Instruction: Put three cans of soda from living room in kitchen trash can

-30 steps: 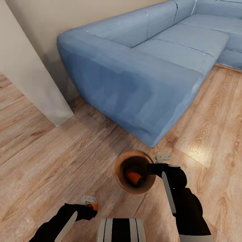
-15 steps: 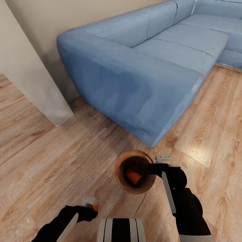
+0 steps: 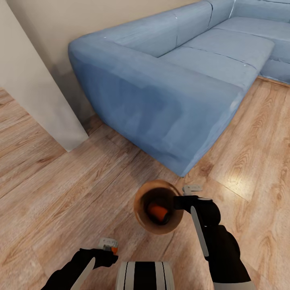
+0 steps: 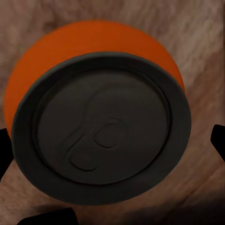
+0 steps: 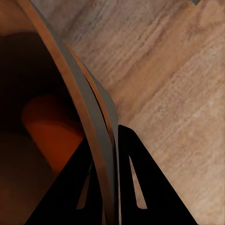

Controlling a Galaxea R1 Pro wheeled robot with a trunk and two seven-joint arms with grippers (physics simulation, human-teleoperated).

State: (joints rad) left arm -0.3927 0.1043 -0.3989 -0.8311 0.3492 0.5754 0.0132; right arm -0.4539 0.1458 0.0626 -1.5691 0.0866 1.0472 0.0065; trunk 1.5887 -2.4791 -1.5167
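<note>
While the right gripper (image 3: 183, 197) pinches the trash can's (image 3: 141, 213) thin rim, carrying it upright beside the sofa (image 3: 169, 80), one orange can (image 3: 158, 211) lies inside. Left gripper (image 3: 108, 246) jaws are open around another can (image 4: 101, 126), presumably next in.

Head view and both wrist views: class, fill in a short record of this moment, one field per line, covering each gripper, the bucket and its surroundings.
left gripper: open around an orange can, grey top facing the wrist camera
right gripper: pinching the rim of the bucket
bucket contents: one orange can lying inside
floor: pale wood planks
nearby: blue sofa ahead, pale wall panel to the left
</note>
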